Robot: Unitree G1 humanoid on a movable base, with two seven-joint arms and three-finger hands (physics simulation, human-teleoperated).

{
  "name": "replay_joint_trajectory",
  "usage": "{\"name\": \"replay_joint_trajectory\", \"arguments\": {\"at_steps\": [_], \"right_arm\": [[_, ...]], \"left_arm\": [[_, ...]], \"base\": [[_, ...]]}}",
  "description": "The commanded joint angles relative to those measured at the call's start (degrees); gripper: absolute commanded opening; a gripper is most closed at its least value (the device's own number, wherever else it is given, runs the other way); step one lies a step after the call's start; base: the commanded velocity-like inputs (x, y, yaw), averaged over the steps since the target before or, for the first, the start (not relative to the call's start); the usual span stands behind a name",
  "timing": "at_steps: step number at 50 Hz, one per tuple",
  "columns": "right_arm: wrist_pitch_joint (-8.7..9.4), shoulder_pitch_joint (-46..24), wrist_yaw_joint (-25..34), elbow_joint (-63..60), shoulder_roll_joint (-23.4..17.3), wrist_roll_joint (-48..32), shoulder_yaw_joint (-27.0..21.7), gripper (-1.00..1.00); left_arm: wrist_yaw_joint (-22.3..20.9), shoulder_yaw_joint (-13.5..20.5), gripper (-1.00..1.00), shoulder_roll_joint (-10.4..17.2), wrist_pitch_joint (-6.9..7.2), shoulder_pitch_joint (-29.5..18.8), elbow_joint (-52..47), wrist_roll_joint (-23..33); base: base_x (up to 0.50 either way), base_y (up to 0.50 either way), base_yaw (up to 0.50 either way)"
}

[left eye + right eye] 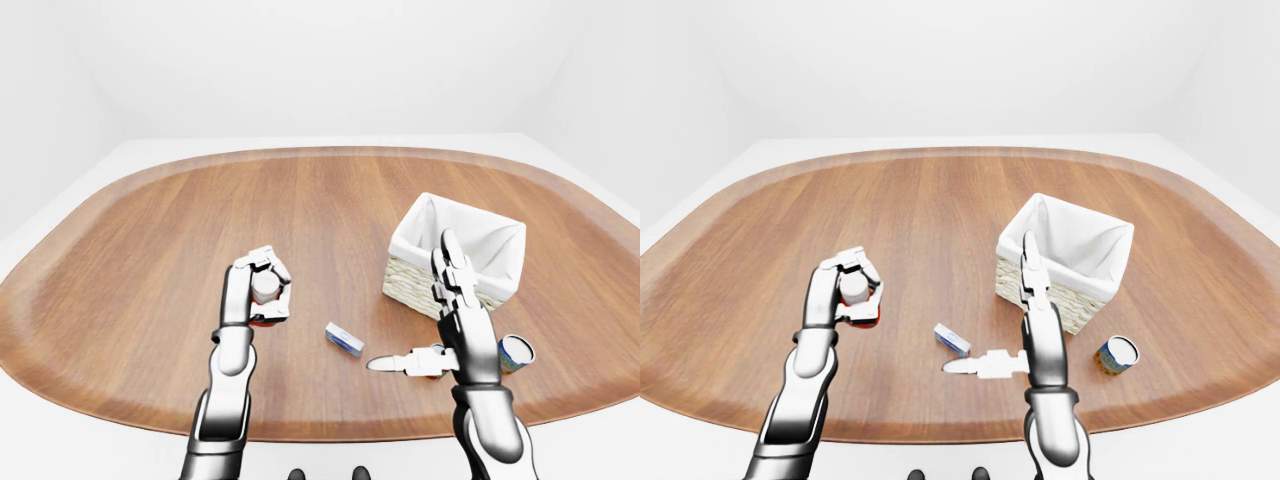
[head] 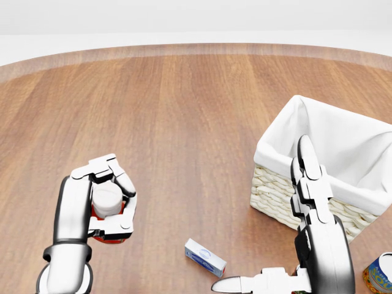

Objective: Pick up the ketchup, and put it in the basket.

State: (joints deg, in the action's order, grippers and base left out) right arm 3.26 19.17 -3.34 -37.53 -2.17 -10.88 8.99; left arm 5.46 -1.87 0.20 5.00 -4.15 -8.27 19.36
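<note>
My left hand (image 2: 105, 199) is shut on the ketchup (image 2: 107, 203), a red bottle with a white cap, and holds it up above the wooden table at the lower left of the head view. The fingers cover most of the bottle. The basket (image 2: 331, 160), wicker with a white cloth lining, stands at the right. My right hand (image 2: 293, 242) is open in the lower right, fingers stretched toward the basket's near wall and thumb pointing left, holding nothing.
A small blue and white box (image 2: 205, 257) lies on the table between my hands. A blue can (image 2: 378, 274) stands at the lower right, below the basket. The oval wooden table (image 1: 300, 200) stretches wide to the top and left of the view.
</note>
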Motion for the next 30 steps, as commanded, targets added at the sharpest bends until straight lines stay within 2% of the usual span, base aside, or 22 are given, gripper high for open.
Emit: {"name": "replay_joint_trajectory", "arguments": {"at_steps": [1, 13, 19, 24, 29, 30], "right_arm": [[0.11, 0.39, 0.04, -0.69, -0.09, 0.02, 0.18, 1.00], [0.07, 0.78, 0.18, -1.48, -0.23, 0.38, 0.12, 1.00], [-0.06, 0.77, 0.31, -1.45, -0.13, 0.60, -0.25, 1.00], [0.00, 1.16, 0.45, -2.04, -0.18, 0.75, -0.32, 1.00], [0.02, 1.19, 0.50, -2.14, -0.16, 0.81, -0.42, 1.00], [-0.15, 1.19, 0.49, -1.98, -0.14, 0.83, -0.43, 1.00]], "left_arm": [[0.77, -5.96, -0.99, -2.94, 0.00, 0.40, -10.08, 0.51], [-0.21, -11.12, -0.99, -4.69, 0.00, 0.43, -17.05, 2.52], [-1.30, -15.88, -0.99, -5.40, 0.00, 1.78, -23.70, 4.35], [-1.28, -21.79, -0.99, -5.32, 0.00, 4.11, -30.08, 6.86], [-1.07, -22.62, -0.99, -5.06, 0.00, 4.39, -31.00, 6.76], [-0.98, -23.80, -0.99, -5.02, 0.00, 4.75, -32.23, 7.26]], "base": [[0.00, 0.00, 0.00], [0.00, 0.00, 0.00], [0.00, 0.00, 0.00], [0.00, 0.00, 0.00], [0.00, 0.00, 0.00], [0.00, 0.00, 0.00]]}}
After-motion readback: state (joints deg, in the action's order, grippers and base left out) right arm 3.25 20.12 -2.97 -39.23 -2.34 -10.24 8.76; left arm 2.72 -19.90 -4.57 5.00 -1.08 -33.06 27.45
